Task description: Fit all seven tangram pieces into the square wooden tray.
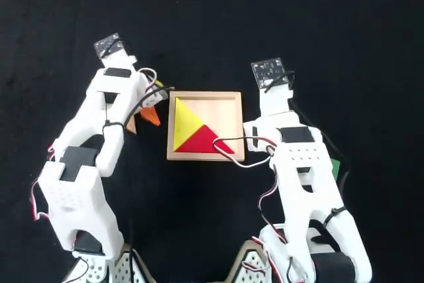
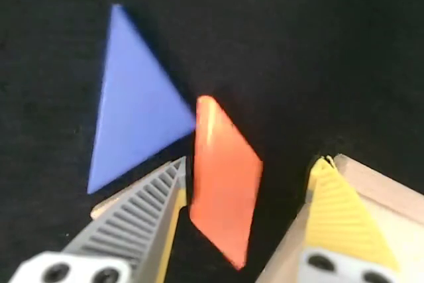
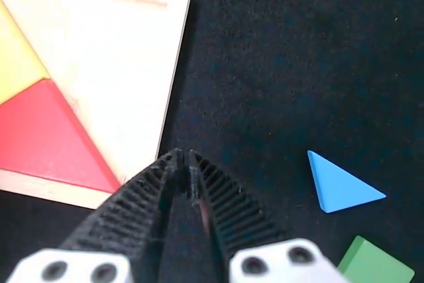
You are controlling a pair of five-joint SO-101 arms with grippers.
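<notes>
In the tray (image 1: 205, 95) lie yellow triangle (image 1: 186, 122) and red triangle (image 1: 201, 141), five to go; my left claw (image 2: 252, 164) gapes over the orange piece (image 2: 225, 177), my right claw (image 3: 184, 160) is pinched closed, empty.

Even bright light, matte black table (image 1: 371, 44), glare on orange piece (image 2: 225, 177), faint shadows

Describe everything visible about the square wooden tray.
The square wooden tray is pale wood with a low raised rim, lying flat on the black table between the two arms. A yellow triangle and a red triangle lie inside, edge to edge, filling one diagonal half; the other half of its floor is bare. A wire loops over the corner by the red triangle's tip.
</notes>
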